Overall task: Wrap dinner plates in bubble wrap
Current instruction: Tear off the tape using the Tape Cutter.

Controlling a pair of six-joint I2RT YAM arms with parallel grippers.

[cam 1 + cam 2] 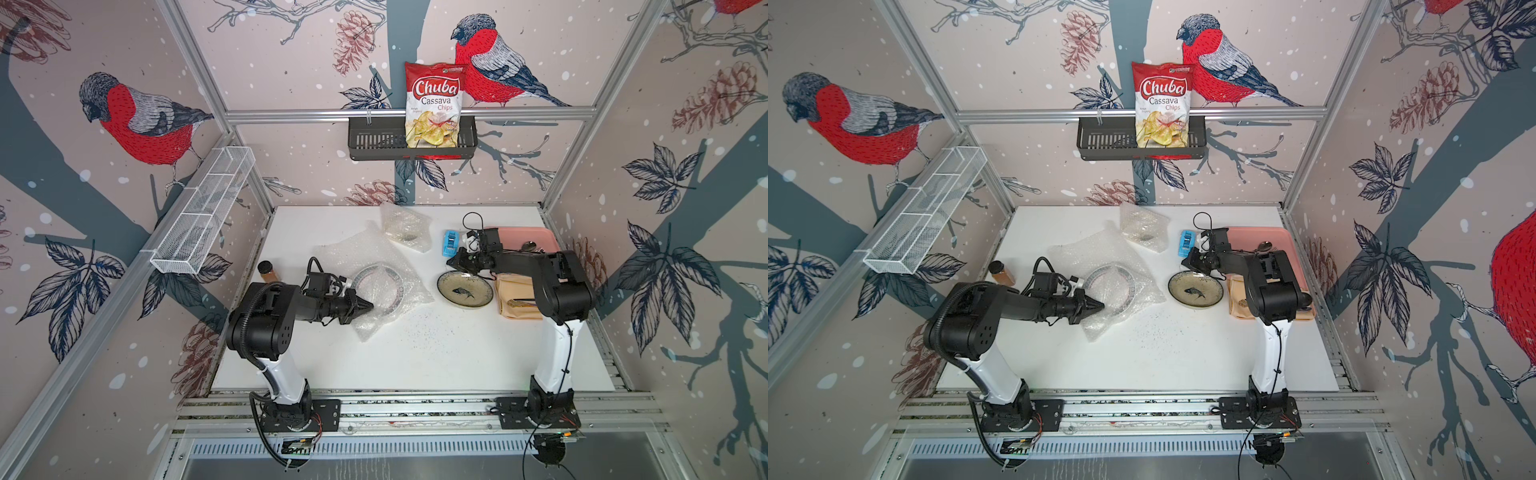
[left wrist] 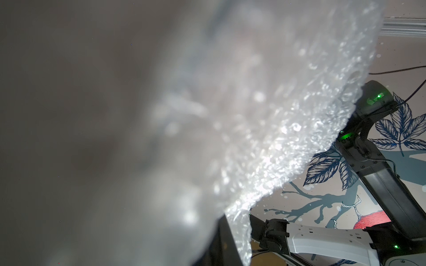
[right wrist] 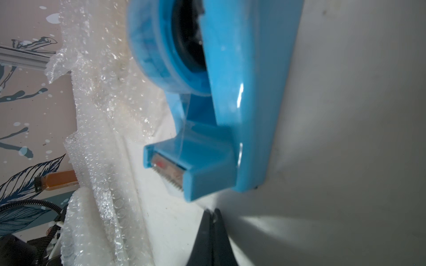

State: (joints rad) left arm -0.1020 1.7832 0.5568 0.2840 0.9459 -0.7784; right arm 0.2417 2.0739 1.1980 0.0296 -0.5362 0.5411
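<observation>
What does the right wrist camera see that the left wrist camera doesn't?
Only the right wrist view shows a blue plastic tape dispenser with a toothed cutter, a brown bottle with a dark cap, and the right gripper, which is shut. Only the left wrist view shows the black and white right arm with green lights. Both show clear crinkly bubble wrap and leafy wallpaper.

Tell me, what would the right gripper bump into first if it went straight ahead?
Probably the blue tape dispenser: the shut right gripper points at its cutter end, close by.
</observation>
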